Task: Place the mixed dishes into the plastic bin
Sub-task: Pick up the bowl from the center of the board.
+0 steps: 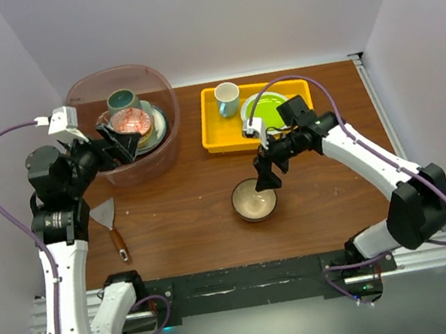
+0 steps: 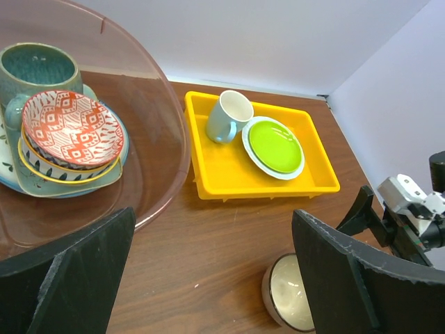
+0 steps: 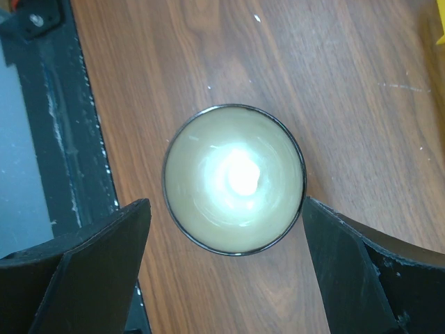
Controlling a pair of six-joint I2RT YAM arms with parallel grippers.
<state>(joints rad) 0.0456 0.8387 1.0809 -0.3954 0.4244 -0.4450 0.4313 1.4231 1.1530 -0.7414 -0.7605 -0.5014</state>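
The plastic bin [image 1: 133,170] stands at the back left and holds stacked mixed dishes: a teal mug [image 1: 121,101], a red patterned bowl [image 1: 132,122] and plates under it. In the left wrist view the mug [image 2: 35,69] and red bowl [image 2: 69,129] sit behind the bin's rim [image 2: 174,139]. A cream bowl with a dark rim [image 1: 254,200] rests upright on the table. My right gripper [image 1: 268,178] hovers over its far edge, open; the bowl [image 3: 233,177] lies just ahead of its fingers, untouched. My left gripper [image 1: 120,141] is open and empty at the bin's near wall.
A yellow tray [image 1: 213,140] at the back centre holds a small light-blue mug [image 1: 227,98] and a lime-green plate [image 1: 265,110]. A metal scraper with a wooden handle [image 1: 111,224] lies on the table in front of the bin. Walls close in on three sides.
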